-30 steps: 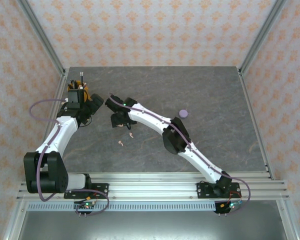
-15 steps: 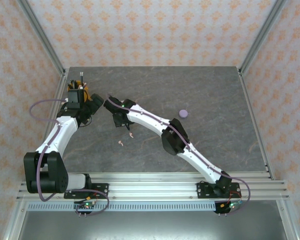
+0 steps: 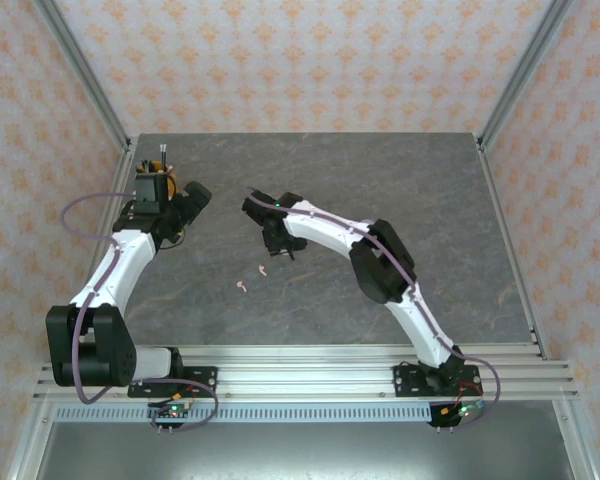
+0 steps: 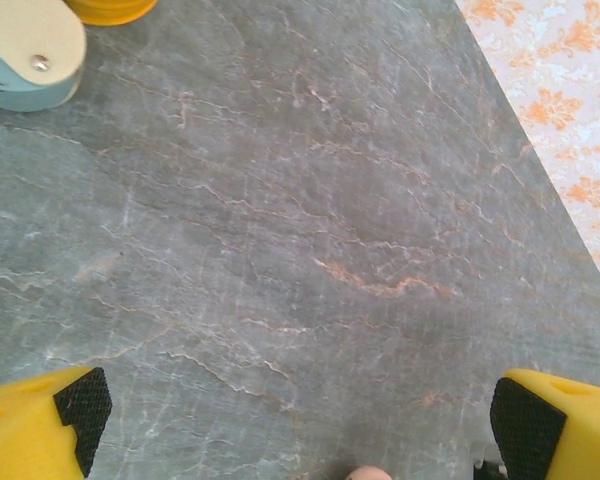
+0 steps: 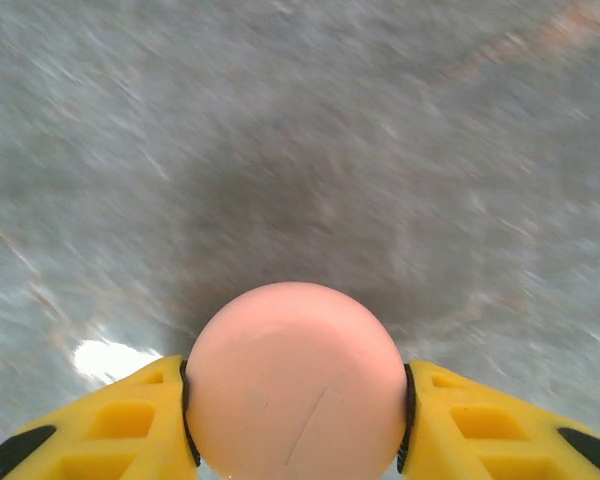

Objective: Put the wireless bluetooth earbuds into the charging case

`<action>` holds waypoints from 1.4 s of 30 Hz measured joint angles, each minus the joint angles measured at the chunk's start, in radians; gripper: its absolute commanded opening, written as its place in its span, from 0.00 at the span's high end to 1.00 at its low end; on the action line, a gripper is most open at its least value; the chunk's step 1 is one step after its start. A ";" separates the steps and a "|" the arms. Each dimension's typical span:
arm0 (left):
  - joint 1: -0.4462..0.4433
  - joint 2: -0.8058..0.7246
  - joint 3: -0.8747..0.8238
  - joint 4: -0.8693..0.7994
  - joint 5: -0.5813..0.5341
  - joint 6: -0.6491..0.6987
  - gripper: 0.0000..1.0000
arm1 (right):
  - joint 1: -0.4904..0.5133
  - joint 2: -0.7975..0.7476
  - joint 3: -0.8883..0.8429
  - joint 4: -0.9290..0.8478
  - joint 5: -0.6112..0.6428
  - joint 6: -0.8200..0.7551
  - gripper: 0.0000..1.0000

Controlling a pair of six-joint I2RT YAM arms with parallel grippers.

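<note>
At the near edge of the grey marble-veined tabletop [image 3: 430, 190], two white-and-black arms are bolted side by side to a ribbed aluminium rail [image 3: 300, 355]. Beyond the rail, between the arms, two wireless bluetooth earbuds are counted on the bare surface: the nearer pale pink stemmed earbud [image 3: 242, 287] and, slightly farther and to the right, the farther pale pink stemmed earbud [image 3: 262, 269]. They lie near each other but apart, and neither is touched by a pincer.

Farther on, the right pincer [image 5: 297, 405] is closed partway on one pale pink round smooth charging case [image 5: 295, 360]. In the right wrist view the case is clamped at both sides between the two yellow fingers [image 5: 110, 430], with the black pads pressed against it. A faint straight line is seen across the face of the case, and a dark shadow is cast on the blurred tabletop beyond it. From above, this pincer is placed just beyond the farther earbud, toward the middle of the tabletop.

The left pincer [image 4: 300, 420] is spread wide, and nothing is held between its two yellow, black-padded fingers [image 4: 30, 435]; bare tabletop is seen through the gap. At the lower edge of the left wrist view a small pink rounded thing [image 4: 365, 473] is cut off and cannot be identified. Beyond, one pale blue object with a cream top and a small screw [image 4: 20, 50] is seen, with one yellow-orange rounded object [image 4: 110, 8] just beside it, cropped.

Farthest off, the tabletop is enclosed by peach-patterned wall panels [image 3: 300, 60].
</note>
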 measured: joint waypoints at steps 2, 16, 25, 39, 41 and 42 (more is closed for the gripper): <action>-0.016 0.000 0.005 -0.002 0.004 0.000 0.00 | -0.005 -0.073 -0.108 0.023 -0.008 -0.027 0.58; -0.137 0.058 0.035 -0.006 0.018 -0.001 0.00 | -0.045 -0.329 -0.534 0.126 -0.115 -0.158 0.41; -0.163 0.080 0.087 -0.012 0.018 -0.008 0.00 | -0.122 -0.416 -0.555 0.134 -0.151 -0.092 0.22; -0.188 0.156 0.161 -0.029 0.016 -0.008 0.00 | -0.146 -0.639 -0.573 0.099 -0.233 0.262 0.22; -0.189 0.164 0.166 -0.029 0.014 -0.008 0.00 | -0.144 -0.635 -0.613 0.101 -0.263 0.266 0.22; -0.189 0.169 0.168 -0.029 0.014 -0.008 0.00 | -0.142 -0.630 -0.631 0.101 -0.273 0.267 0.23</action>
